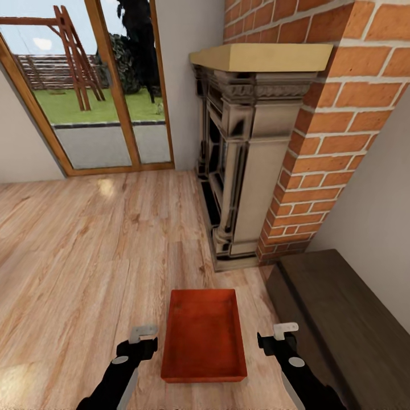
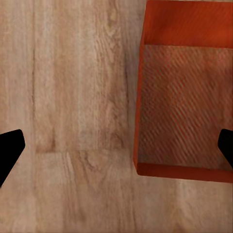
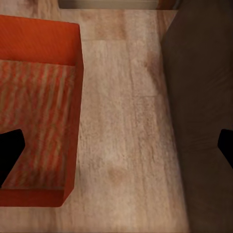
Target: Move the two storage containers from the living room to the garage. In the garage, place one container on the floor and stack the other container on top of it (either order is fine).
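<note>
Orange-red rectangular lidless storage bin (image 1: 204, 336) with thin low walls is sitting on the light wood plank floor (image 1: 85, 245) of the living room, right in front of the robot and squarely between its two arms, so this looks like the setup for a two-handed pickup. I only see one bin here, no sign of its twin. Left gripper (image 1: 142, 337) hangs just beside the bin's left long wall, right gripper (image 1: 280, 335) a bit further off the right wall, and both have their jaws spread wide; in each wrist view the dark fingertips sit at opposite edges with one tip over the bin's inside and the other over what lies beside it. Nothing is being pinched yet. Long dark brown bench (image 1: 341, 319) runs along the right, close to the right arm, and the ornate fireplace (image 1: 245, 171) with its red brick chimney (image 1: 341, 125) stands just beyond the bin. My take on doing this well: lower both arms evenly so each set of fingers straddles a long wall near its middle, then close. Those walls look thin, so a lopsided grip would probably tilt the bin. Watch that right elbow doesn't clip the bench.
</note>
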`<state>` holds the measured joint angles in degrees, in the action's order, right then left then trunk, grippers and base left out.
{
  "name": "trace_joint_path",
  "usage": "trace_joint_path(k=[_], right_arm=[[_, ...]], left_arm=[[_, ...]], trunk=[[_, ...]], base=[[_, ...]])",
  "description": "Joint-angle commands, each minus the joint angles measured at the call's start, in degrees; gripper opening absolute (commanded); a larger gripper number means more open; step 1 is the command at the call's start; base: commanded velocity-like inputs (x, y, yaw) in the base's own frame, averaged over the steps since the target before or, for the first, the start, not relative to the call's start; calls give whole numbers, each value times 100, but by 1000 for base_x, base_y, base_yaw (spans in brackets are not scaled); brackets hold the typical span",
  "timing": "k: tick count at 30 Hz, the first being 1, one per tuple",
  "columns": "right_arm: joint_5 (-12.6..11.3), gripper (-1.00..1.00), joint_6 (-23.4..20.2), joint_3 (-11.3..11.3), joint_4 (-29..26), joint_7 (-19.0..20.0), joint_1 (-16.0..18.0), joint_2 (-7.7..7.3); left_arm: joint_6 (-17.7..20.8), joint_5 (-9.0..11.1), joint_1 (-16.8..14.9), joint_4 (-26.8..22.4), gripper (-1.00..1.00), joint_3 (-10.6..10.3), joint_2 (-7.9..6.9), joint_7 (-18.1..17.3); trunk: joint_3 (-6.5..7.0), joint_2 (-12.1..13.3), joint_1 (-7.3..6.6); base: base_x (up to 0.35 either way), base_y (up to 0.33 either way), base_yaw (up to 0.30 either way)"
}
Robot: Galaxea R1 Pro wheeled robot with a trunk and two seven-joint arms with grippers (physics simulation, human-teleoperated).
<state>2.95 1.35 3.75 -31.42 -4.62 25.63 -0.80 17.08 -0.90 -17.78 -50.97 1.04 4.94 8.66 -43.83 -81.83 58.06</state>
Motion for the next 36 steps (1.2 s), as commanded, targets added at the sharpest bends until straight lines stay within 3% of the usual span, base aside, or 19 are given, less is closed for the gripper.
trace_joint_path(k=[1, 7, 9, 13, 16, 36], right_arm=[[31, 100, 5, 42, 3, -48, 3, -4], [10, 100, 6, 39, 4, -35, 3, 0], [-101, 100, 6, 35, 4, 17, 3, 1], [-594, 100, -5, 41, 4, 92, 3, 1], [-694, 100, -10, 52, 4, 98, 3, 1], [-695, 100, -12, 99, 4, 101, 3, 1]], left_arm=[[27, -8, -2, -9, 100, 10, 6, 5], [12, -12, 0, 10, 100, 10, 10, 4], [9, -14, -4, 19, 100, 10, 13, 4], [7, -11, -4, 25, 100, 10, 26, 1], [6, -10, -1, 26, 100, 10, 29, 0], [-114, 28, -3, 17, 100, 10, 33, 4]], trunk=[[-32, -44, 22], [-195, -285, 154], [-250, -365, 198], [-359, -525, 286], [-440, -646, 352], [-984, -1448, 791]], base=[[0, 0, 0], [0, 0, 0], [0, 0, 0], [0, 0, 0], [0, 0, 0], [0, 0, 0]])
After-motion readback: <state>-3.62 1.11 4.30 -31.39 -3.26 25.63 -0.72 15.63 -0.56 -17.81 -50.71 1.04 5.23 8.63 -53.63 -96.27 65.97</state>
